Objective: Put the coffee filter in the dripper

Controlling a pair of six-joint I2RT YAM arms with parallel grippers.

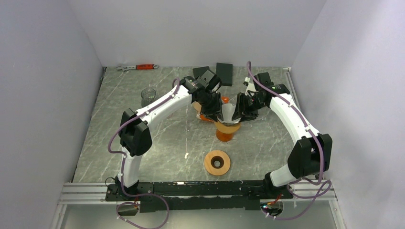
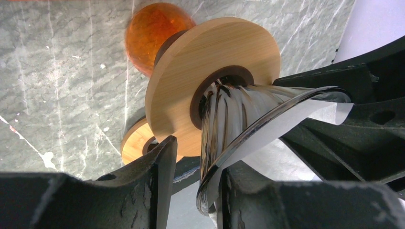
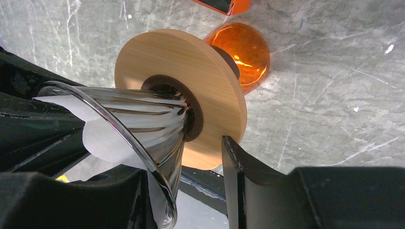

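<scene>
Symmetrically, 2 arms (image 1: 157,107) bent inward, left end effector (image 2: 198,155) and right end effector (image 3: 180,155) spread astride dripper (image 2: 229,109) rim, filter (image 2: 286,125) inside.

white paper filter (image 3: 102,139) inside glass dripper (image 3: 154,113) — upright

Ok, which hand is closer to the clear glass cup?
Left. The left hand is at the left rim of the glass cone dripper, right of the clear glass cup; the right hand is at the opposite rim, farther away.
</scene>
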